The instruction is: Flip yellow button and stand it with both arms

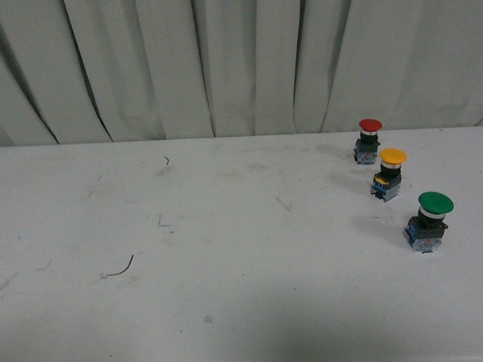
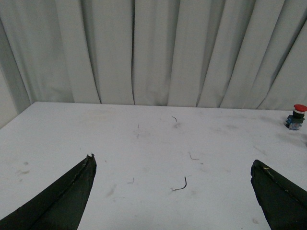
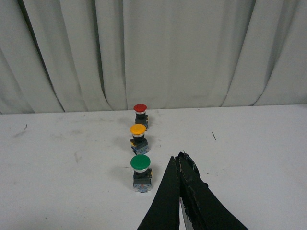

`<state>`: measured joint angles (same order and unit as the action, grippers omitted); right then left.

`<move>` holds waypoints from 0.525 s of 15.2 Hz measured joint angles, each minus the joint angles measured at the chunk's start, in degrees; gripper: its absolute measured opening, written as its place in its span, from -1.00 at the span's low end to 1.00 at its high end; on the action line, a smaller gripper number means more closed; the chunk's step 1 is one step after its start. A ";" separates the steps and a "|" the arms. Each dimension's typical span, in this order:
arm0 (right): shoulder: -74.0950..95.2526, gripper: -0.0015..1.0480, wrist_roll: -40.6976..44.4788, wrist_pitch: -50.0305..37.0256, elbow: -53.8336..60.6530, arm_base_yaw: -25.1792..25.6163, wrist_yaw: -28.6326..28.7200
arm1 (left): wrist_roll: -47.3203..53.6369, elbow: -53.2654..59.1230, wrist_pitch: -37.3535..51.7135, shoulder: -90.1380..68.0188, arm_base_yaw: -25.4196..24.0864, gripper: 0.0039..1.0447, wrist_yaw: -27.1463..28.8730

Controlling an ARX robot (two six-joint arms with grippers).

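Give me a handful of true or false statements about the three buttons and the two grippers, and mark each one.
1. The yellow button stands between the red button and the green button. True.
2. The yellow button lies on its side. False: it stands cap up on the table.
3. The right gripper has its fingers together. True.
4. The left gripper holds the red button. False: its fingers are wide apart and hold nothing.
5. The green button is nearest the curtain. False: the red one is.
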<state>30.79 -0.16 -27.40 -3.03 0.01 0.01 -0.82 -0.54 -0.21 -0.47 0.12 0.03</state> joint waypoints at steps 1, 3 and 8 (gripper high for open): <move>-1.86 -0.97 0.00 1.38 0.33 0.00 -0.02 | 0.00 0.00 0.00 0.00 0.00 0.88 0.00; -4.17 -0.97 0.00 1.07 2.38 0.00 0.00 | 0.02 0.00 0.00 0.00 0.00 0.88 0.00; -12.11 -0.97 0.00 8.76 2.38 0.00 0.00 | 0.00 0.00 0.00 0.00 0.00 0.88 0.00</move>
<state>18.68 -0.16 -18.63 -0.64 0.01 0.01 -0.82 -0.54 -0.21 -0.47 0.12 0.03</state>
